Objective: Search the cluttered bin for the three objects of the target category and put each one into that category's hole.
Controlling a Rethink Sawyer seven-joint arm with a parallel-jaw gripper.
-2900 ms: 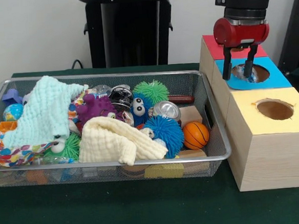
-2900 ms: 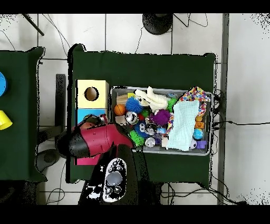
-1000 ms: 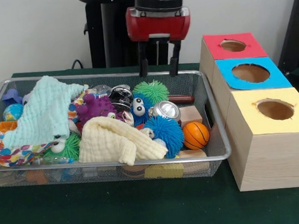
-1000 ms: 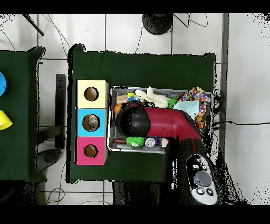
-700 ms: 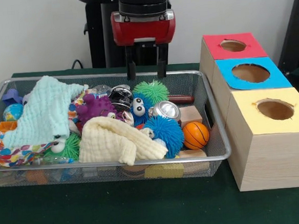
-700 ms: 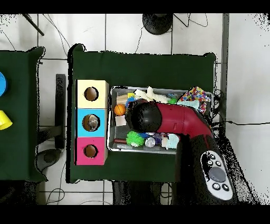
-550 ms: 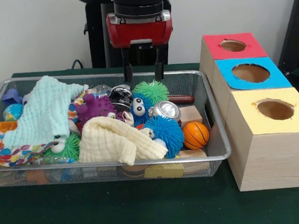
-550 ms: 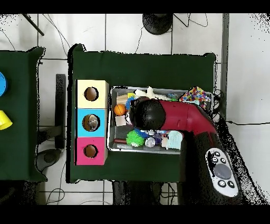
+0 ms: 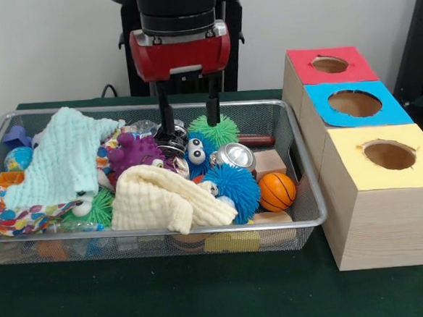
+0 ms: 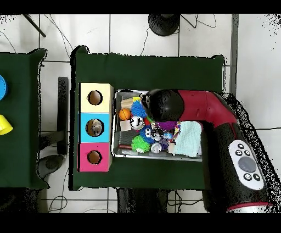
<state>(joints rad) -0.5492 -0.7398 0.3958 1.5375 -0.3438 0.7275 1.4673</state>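
1. Dark green cloth covers the tabletop [image 9: 207, 304]; a pale wall is seen behind it in the front view.
2. A wire mesh bin [image 9: 310, 195] is set on the tabletop, crowded with toys and cloths.
3. Just beside the bin's right end, in the front view, a wooden box [image 9: 380, 226] is placed with three round holes on top: red hole [image 9: 330, 64] at the far end, blue hole [image 9: 355, 103] in the middle, yellow hole [image 9: 389, 154] nearest the front edge.
4. Something small is seen inside the blue hole in the overhead view; its kind cannot be told.
5. The gripper [image 9: 189, 119] is held over the bin's front half, jaws spread apart and empty, tips above the cream cloth.
6. Noted in the bin: a blue spiky ball [image 9: 233, 187], a purple creature [image 9: 132, 151], a silver can [image 9: 234, 155], an orange basketball [image 9: 277, 191] toward the right end.
7. A cream cloth [image 9: 163, 198] is draped along the front side; a mint cloth [image 9: 59, 158] is spread at the left end.
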